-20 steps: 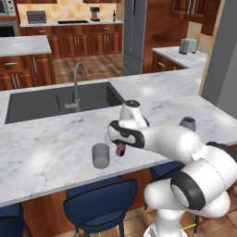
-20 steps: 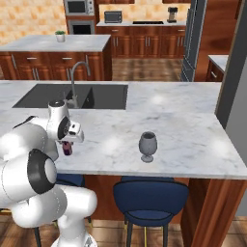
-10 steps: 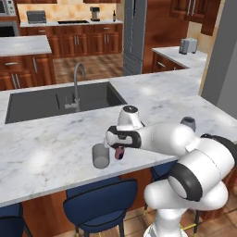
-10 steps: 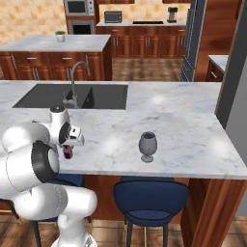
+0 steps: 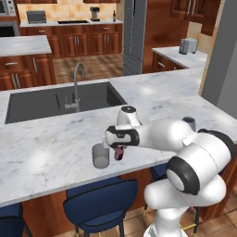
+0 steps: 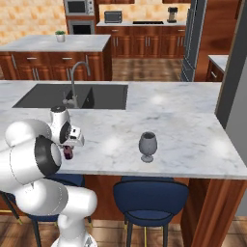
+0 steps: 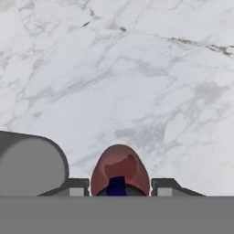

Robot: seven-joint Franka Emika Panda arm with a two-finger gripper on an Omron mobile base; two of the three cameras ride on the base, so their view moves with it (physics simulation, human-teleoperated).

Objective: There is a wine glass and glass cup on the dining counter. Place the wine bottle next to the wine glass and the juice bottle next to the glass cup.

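My gripper [image 5: 119,149] is shut on the juice bottle [image 5: 119,154], a small pinkish-red bottle held low over the dining counter [image 5: 51,152] near its front edge. Just left of it stands the grey glass cup [image 5: 100,156]. In the hand view the juice bottle [image 7: 119,170] sits between my fingertips with the glass cup [image 7: 29,167] close on its left. From the right base view, the gripper [image 6: 69,147] and juice bottle [image 6: 68,152] are left of the wine glass [image 6: 147,144], which stands apart. A slim dark wine bottle [image 5: 114,15] stands on the far back counter.
A dark sink [image 5: 55,102] with a faucet [image 5: 77,83] is set into the counter behind the cup. Blue stools [image 5: 99,206] stand under the front edge. My own white arm crosses the counter's right part, half hiding the wine glass [image 5: 188,122].
My gripper has come down a little and leftward with the juice bottle, closer to the glass cup. The cup and wine glass have not moved.
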